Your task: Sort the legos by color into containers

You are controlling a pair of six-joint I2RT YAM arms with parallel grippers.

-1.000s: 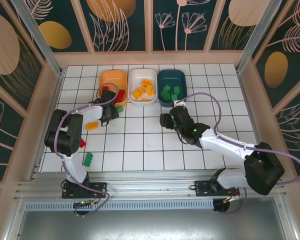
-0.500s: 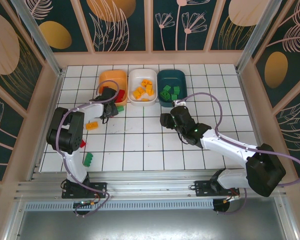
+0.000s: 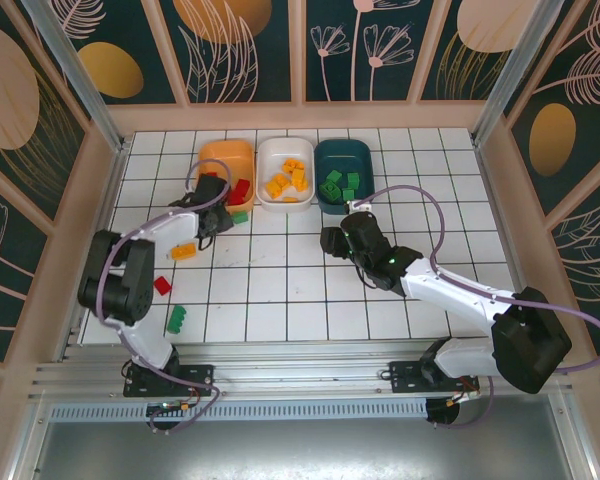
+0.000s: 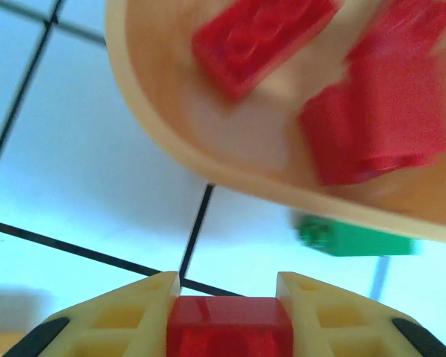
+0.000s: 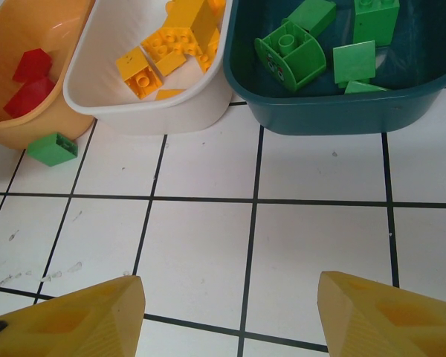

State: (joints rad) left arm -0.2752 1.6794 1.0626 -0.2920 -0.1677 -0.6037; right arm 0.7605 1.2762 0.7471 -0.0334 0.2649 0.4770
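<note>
Legos [image 5: 145, 71] are found sorted by colour: red in the orange tray [image 3: 225, 158], yellow-orange in the white tray [image 3: 273, 152], green in the dark teal tray [image 3: 358, 150]. The left gripper [image 3: 216, 192] is clenched on a red brick [image 4: 230, 326], held just short of the orange tray's rim, evidently to join its own colour. The right gripper [image 5: 230, 309] stands released and empty, facing the trays. On the table [image 3: 310, 300] lie a green brick [image 3: 239, 216] beside the orange tray, an orange brick [image 3: 183, 251], a red piece [image 3: 163, 285] and a green piece [image 3: 176, 319]. The left wrist view is blurred, and the held brick's lower part is cut off.
</note>
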